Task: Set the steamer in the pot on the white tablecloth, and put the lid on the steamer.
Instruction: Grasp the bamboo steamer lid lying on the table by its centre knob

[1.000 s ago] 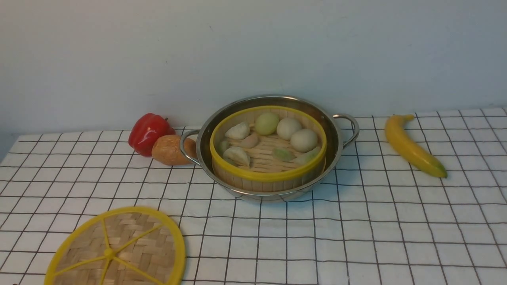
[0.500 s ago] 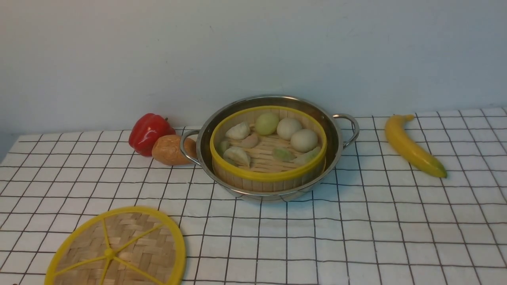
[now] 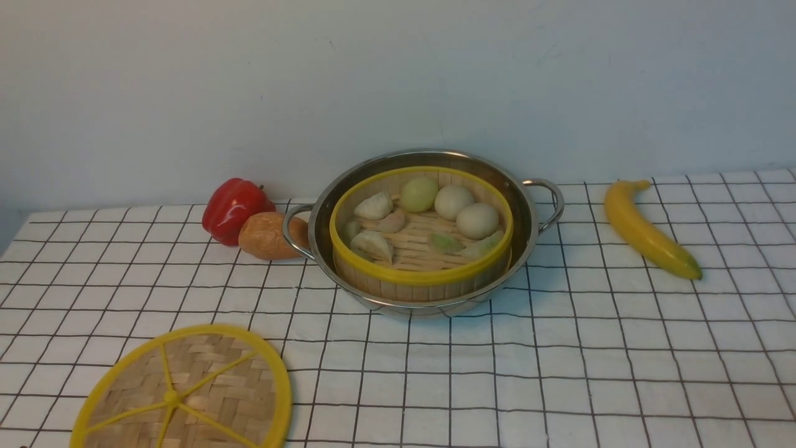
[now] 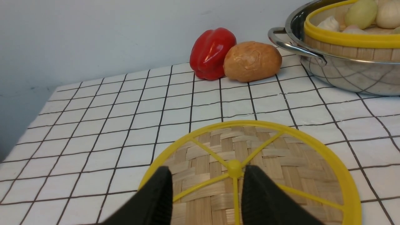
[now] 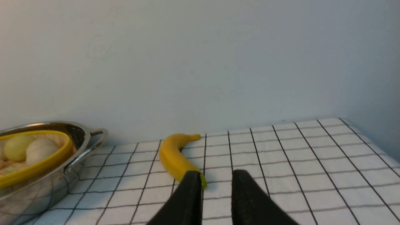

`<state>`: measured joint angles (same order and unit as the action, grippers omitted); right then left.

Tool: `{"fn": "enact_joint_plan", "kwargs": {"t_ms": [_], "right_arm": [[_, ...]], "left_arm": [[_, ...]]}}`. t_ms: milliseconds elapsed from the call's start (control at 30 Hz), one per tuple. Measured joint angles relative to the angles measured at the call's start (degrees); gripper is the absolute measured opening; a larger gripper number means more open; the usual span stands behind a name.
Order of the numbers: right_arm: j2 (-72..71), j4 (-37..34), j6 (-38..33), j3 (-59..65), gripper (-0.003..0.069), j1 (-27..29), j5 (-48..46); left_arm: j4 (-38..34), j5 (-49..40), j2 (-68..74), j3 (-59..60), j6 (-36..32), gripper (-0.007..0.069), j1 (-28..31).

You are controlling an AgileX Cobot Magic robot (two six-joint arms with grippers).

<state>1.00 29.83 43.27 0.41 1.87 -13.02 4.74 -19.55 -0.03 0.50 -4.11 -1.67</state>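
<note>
The steamer (image 3: 421, 275), holding white and green dumplings and buns, sits inside the steel pot (image 3: 529, 214) at the middle of the white tablecloth (image 3: 559, 373). The lid (image 3: 205, 386) lies flat on the cloth at the front left, apart from the pot. Neither gripper shows in the front view. In the left wrist view my left gripper (image 4: 207, 168) is part open and empty, well above the table and short of the lid's centre knob (image 4: 234, 166). In the right wrist view my right gripper (image 5: 217, 175) is part open and empty, high up and well short of the banana.
A red pepper (image 3: 233, 208) and a brown bun-like piece (image 3: 267, 236) lie against the pot's left handle. A banana (image 3: 647, 233) lies to the right of the pot. A pale wall stands close behind the table.
</note>
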Motion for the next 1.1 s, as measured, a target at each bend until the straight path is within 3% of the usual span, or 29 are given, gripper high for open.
{"fn": "enact_joint_plan", "kwargs": {"t_ms": [200,567,733,900,1100], "right_arm": [[0.00,-2.72,-0.35,0.11,0.0193,0.00,-7.48],[0.00,-6.90,-8.31,0.11,0.0217,0.00,-4.84],[0.00,-19.48,-19.42,0.11,0.0229,0.00,-3.76],[0.00,-34.27,-41.67,0.11,0.0240,0.00,-5.84],[-0.69,-39.15,-46.12,0.11,0.0240,0.00,-6.04]], "left_arm": [[0.00,0.00,0.00,0.00,0.00,0.0295,0.00],[0.00,0.00,0.00,0.00,0.00,0.0295,0.00],[0.00,0.00,0.00,0.00,0.00,0.0295,0.00],[0.00,0.00,0.00,0.00,0.00,0.0295,0.00],[0.00,0.00,0.00,0.00,0.00,0.0295,0.00]]}}
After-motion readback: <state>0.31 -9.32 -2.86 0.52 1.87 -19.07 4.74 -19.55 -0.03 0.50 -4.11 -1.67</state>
